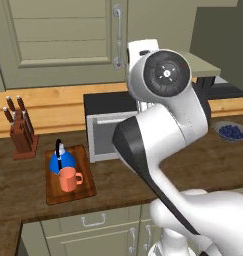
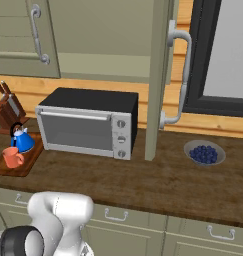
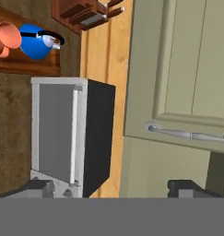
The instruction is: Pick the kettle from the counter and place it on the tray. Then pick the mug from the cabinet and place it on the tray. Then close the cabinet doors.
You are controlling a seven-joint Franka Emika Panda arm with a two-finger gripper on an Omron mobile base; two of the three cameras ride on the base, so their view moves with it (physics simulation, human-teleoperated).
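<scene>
Glossy blue dome kettle [image 1: 60, 161] and salmon-orange mug [image 1: 69, 179] both sit side by side, touching, on the reddish-brown wooden tray [image 1: 84, 192] on the dark wood-grain worktop [image 2: 158, 185], left of the silver toaster oven [image 2: 88, 125]. Pincer [image 3: 111, 188] is spread wide, gripping nothing, near an olive-green cabinet door's [image 3: 191, 69] silver handle [image 3: 187, 134]. Right door [image 2: 158, 75] stands ajar.

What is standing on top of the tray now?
On the tray stand the blue kettle and, in front of it, the orange mug. The mug covers the kettle's lower front, and both hide the board under them.
</scene>
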